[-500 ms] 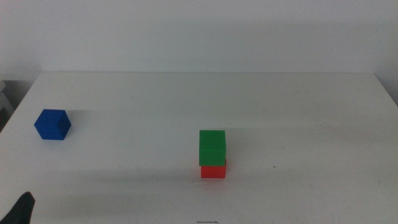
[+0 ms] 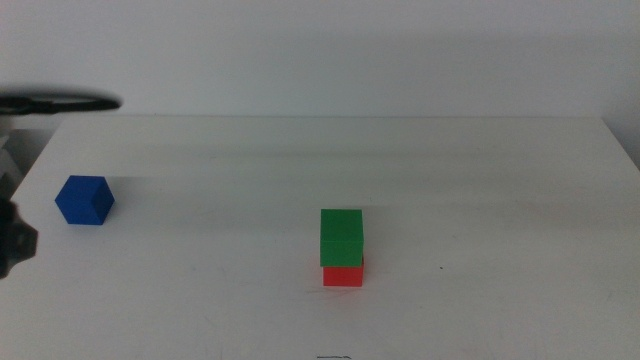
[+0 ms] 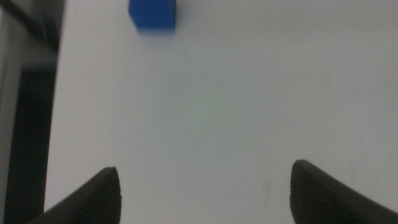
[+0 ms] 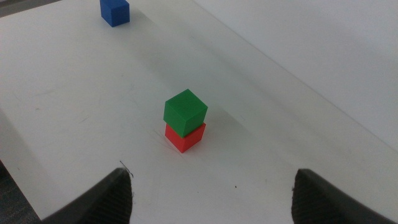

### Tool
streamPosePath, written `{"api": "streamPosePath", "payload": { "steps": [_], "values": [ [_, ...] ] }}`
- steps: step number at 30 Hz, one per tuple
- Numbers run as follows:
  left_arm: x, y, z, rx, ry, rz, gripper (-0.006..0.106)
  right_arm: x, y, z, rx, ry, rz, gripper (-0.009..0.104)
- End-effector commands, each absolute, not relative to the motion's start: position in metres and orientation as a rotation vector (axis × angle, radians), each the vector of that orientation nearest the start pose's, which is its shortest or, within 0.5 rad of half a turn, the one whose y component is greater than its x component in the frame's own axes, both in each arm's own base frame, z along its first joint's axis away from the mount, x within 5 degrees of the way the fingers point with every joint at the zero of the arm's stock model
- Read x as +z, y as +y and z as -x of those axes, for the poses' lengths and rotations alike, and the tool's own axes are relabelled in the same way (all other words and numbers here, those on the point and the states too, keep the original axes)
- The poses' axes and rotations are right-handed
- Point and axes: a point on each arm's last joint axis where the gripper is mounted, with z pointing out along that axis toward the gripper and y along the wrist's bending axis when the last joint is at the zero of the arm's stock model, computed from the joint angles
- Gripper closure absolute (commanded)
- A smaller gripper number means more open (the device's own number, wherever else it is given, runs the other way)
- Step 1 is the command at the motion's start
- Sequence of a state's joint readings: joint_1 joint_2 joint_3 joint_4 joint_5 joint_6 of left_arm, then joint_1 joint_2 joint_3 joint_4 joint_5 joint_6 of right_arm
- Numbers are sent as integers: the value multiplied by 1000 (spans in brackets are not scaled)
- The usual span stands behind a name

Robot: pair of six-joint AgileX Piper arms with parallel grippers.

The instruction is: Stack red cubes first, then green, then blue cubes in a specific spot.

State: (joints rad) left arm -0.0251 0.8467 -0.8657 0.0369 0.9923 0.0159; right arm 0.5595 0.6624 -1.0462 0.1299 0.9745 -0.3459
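Note:
The green cube sits on top of the red cube near the middle of the table; the right wrist view shows the same pair, green cube on red cube. Far to the left the blue cube rests alone on the tabletop, also seen as the blue cube and the blue cube. My left gripper is open, well short of the blue cube, with bare table between its jaws. The left arm shows at the picture's left edge. My right gripper is open, back from the stack.
The table's left edge runs close beside the blue cube, with a dark drop beyond it. The white tabletop stretches right of the stack. A dark blurred bar crosses the upper left corner.
The left arm has risen from the bottom left corner up along the left edge, closer to the blue cube. A dark blurred bar now shows at upper left. The cubes have not moved.

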Motion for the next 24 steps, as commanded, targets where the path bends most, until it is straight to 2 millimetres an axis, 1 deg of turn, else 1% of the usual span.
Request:
{"api": "streamPosePath", "payload": {
  "steps": [1, 3, 5, 8, 10, 11, 14, 17, 19, 24],
  "values": [
    [349, -1, -169, 54, 2546, -75, 8, 430, 59, -76, 288, 1789, 861, 29],
    [348, -2, -185, 62, 2606, -102, 8, 430, 58, -76, 287, 1789, 861, 29],
    [345, -2, -206, 74, 2614, -149, 8, 430, 58, -76, 287, 1789, 861, 29],
    [340, 1, -231, 100, 2660, -115, 8, 430, 58, -76, 287, 1789, 861, 29],
    [338, 9, -250, 121, 2686, -92, 8, 430, 58, -76, 287, 1789, 861, 29],
    [339, 13, -258, 119, 2686, -105, 8, 430, 58, -76, 287, 1789, 861, 29],
    [335, 32, -288, 81, 2721, -162, 8, 430, 58, -76, 287, 1789, 861, 29],
    [324, 51, -320, 39, 2736, -233, 8, 430, 58, -76, 287, 1789, 861, 29],
    [317, 61, -341, 9, 2739, -245, 8, 430, 58, -76, 287, 1789, 861, 29],
    [298, 72, -382, -6, 2757, -246, 8, 430, 58, -76, 287, 1789, 861, 29]
  ]
}}
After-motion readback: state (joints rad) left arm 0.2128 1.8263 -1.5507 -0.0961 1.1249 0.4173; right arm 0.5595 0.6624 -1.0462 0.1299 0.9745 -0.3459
